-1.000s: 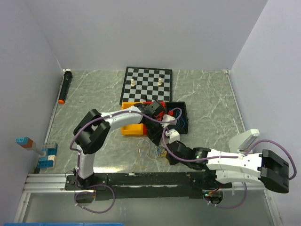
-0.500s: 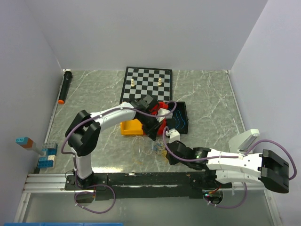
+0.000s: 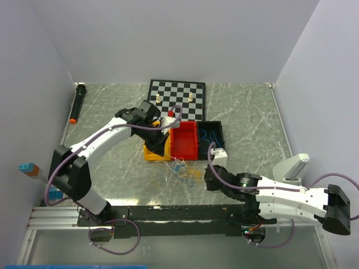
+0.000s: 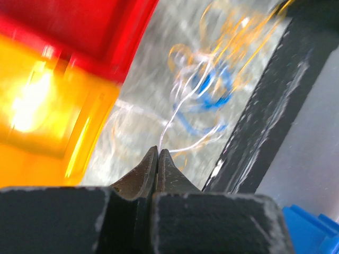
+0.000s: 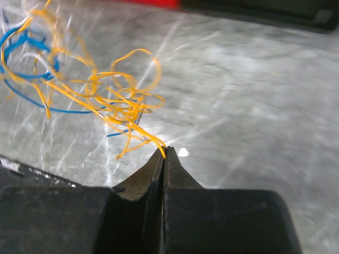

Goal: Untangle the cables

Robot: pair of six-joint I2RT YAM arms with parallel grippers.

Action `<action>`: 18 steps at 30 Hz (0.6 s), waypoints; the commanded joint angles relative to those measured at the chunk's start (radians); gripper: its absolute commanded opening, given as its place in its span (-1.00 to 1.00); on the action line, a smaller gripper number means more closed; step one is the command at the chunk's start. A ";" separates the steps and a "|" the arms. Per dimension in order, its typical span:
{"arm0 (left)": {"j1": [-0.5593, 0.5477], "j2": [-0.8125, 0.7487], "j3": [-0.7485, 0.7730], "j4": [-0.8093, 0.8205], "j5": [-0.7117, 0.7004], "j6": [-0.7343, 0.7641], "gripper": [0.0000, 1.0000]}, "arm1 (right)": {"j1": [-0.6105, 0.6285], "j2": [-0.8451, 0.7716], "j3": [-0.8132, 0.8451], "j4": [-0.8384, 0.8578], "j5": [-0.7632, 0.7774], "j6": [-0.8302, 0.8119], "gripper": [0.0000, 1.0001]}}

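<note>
While the cables [image 3: 182,170] lie in a loose tangle on the grey marbled tabletop [image 3: 112,174], the room around them is uneven. A red bin [image 3: 184,140] and an orange bin [image 3: 150,154] stand just behind the tangle, a black bin [image 3: 213,133] sits to the right of the red one, and the black rail [image 3: 168,213] along the near edge runs close in front. Bare marble opens to the left of the heap as far as the blue blocks [image 3: 50,193] by the left wall. It also opens to the right, between the black bin and the right wall, where the right arm [image 3: 286,197] reaches in low along the near edge. A chessboard [image 3: 176,96] with two pale pieces lies near the back wall, and a black marker [image 3: 77,103] with an orange tip lies along the left edge, both well apart from the tangle. The left arm [image 3: 104,137] arches over the orange bin. The left fingers [image 4: 151,166] are pressed together on a whitish strand that runs from the heap to their tips. The right fingers [image 5: 156,164] are closed too, pinching the end of an orange-yellow strand low over the marble. The wires are hair-thin and curly: orange-yellow loops spread widest, blue curls bunch in the middle, and whitish threads trail toward the orange bin. The left wrist view is blurred.
</note>
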 commanded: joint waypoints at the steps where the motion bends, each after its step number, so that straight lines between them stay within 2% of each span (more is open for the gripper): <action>1: 0.062 -0.069 -0.071 -0.036 -0.083 0.086 -0.98 | 0.008 -0.081 0.066 -0.250 0.150 0.151 -1.00; 11: 0.261 -0.169 -0.173 -0.039 -0.229 0.141 -0.99 | 0.006 -0.164 0.204 -0.660 0.329 0.495 -1.00; 18: 0.307 -0.221 -0.239 -0.019 -0.402 0.173 -0.99 | 0.006 -0.193 0.286 -0.925 0.419 0.694 -1.00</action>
